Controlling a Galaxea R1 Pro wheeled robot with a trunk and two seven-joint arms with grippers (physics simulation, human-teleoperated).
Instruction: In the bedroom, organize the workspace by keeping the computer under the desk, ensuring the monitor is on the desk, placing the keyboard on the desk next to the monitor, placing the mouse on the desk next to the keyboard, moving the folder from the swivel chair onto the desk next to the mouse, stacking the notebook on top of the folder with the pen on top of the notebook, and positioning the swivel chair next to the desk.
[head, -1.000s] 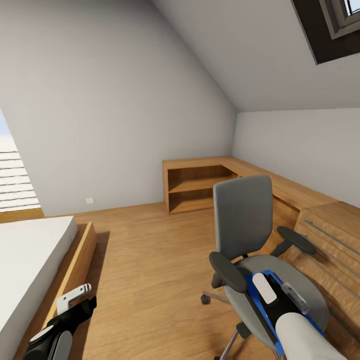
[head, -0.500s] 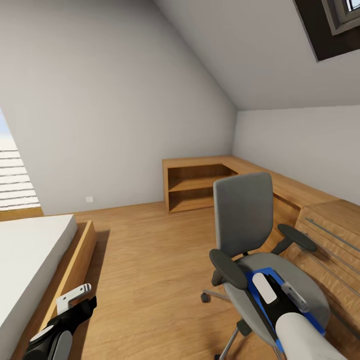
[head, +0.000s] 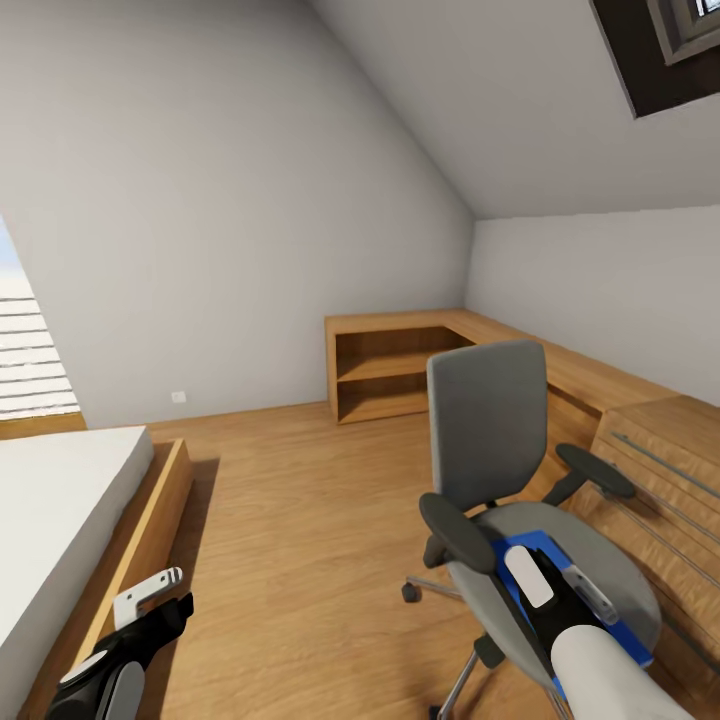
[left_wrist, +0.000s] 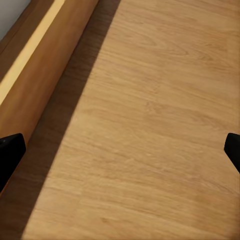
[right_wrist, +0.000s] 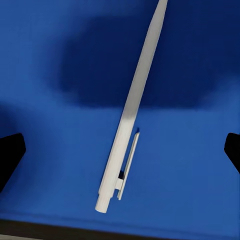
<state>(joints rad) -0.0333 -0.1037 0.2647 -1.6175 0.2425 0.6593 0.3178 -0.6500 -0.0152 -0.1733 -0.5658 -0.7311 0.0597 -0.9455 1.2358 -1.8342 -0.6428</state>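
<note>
The bedroom's plank floor (head: 300, 520) spreads past the swivel chair (head: 490, 430), whose seat carries the folder (head: 520, 550) — mostly hidden under the right pincer (right_wrist: 120, 150), spread wide above a white pen (right_wrist: 131, 107). The left pincer (left_wrist: 120, 150) hangs released over the floor beside the bed frame (head: 130, 560).

Walls (head: 250, 200) plain grey-white; skylight frame (head: 650, 60) black. Plank floor (head: 300, 500) light wood with visible grain, same warm tone in the left wrist view. Low cabinets (head: 400, 370) honey-coloured wood. Bed (head: 60, 520) white on top, wooden side. Swivel chair (head: 487, 425) grey fabric back and seat, black armrests, chrome base. Folder (right_wrist: 60, 150) bright blue, dark along one edge. Pen (right_wrist: 131, 107) pale grey-white. Right arm white and black; left hand (head: 150, 590) white over black.
</note>
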